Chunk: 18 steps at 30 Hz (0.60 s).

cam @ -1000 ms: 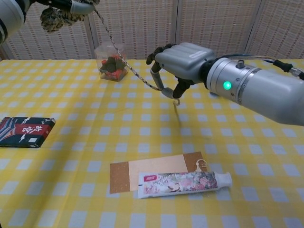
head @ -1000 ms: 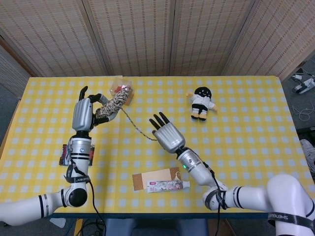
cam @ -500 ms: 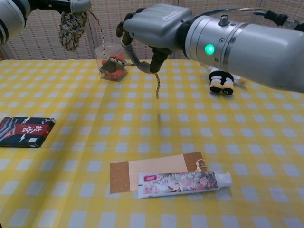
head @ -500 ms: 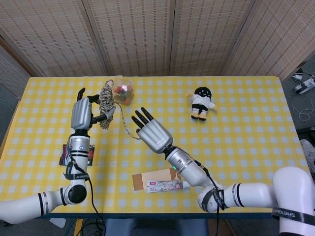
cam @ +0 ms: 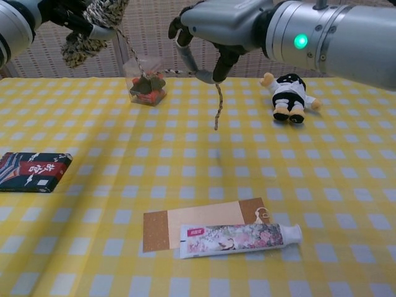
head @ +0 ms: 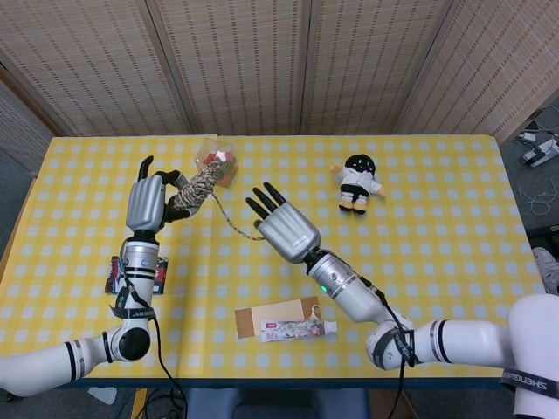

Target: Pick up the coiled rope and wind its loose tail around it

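Observation:
My left hand (head: 150, 201) (cam: 74, 15) grips the coiled rope (head: 194, 192) (cam: 93, 28), a mottled black-and-cream bundle lifted well above the table. Its loose tail (head: 229, 220) (cam: 216, 105) runs from the coil across to my right hand (head: 286, 229) (cam: 229, 25), which pinches it in curled fingers. Below that hand the tail's end hangs free above the cloth. Both hands are raised over the far left-centre of the yellow checked table (head: 437, 227) (cam: 346, 185).
A clear box of small items (head: 218, 161) (cam: 147, 83) stands behind the coil. A doll (head: 358, 183) (cam: 289, 96) lies at the back right. A toothpaste tube on a brown card (head: 293, 325) (cam: 241, 236) sits near the front. A dark packet (head: 115, 275) (cam: 32, 171) lies at the left.
My left hand has tipped the coil from hanging upright to slanting. My right hand has risen with the tail, which still hangs from it.

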Tool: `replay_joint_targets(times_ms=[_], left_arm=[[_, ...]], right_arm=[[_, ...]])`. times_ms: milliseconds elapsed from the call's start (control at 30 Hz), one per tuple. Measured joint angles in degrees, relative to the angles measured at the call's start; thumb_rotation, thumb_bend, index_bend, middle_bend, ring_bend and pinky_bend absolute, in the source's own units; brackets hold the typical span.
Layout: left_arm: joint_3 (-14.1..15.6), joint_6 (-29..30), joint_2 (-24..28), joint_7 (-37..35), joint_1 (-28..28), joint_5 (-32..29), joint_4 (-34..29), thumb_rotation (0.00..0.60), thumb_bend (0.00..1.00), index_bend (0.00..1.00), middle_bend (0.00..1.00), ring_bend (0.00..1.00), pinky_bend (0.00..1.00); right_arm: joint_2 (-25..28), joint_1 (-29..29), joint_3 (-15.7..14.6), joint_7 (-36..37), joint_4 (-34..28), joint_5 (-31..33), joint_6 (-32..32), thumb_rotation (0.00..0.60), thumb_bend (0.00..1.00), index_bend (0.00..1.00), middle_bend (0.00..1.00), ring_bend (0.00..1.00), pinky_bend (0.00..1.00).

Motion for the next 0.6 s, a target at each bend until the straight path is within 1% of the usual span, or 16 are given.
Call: replay_joint_targets(times_ms=[167, 433, 600], left_arm=[[0.54, -0.1, 0.08, 1.01, -0.24, 0.24, 0.67, 0.598, 0.25, 0.75, 0.61, 0.42, 0.0], [1.41, -0.5, -0.06, 4.46, -1.2, -0.52, 2.27, 0.599, 0.25, 0.76, 0.61, 0.42, 0.0], [1.93, -0.7, -0.22, 6.51, -1.76, -1.25, 2.88, 0.599, 0.25, 0.76, 0.61, 0.42, 0.0]], right_arm=[[2.21, -0.07, 0.07, 3.61, -0.74, -1.84, -1.72, 0.6, 0.44, 0.63, 0.13, 0.0, 0.0], [7.3, 0.86, 1.26, 9.88, -3.53, -7.13, -4.93, 0.6, 0.56, 0.63, 0.13, 0.0, 0.0], [8.8, 1.57, 1.88, 12.22, -4.85, -8.26, -6.03, 0.6, 0.57, 0.63, 0.13, 0.0, 0.0]])
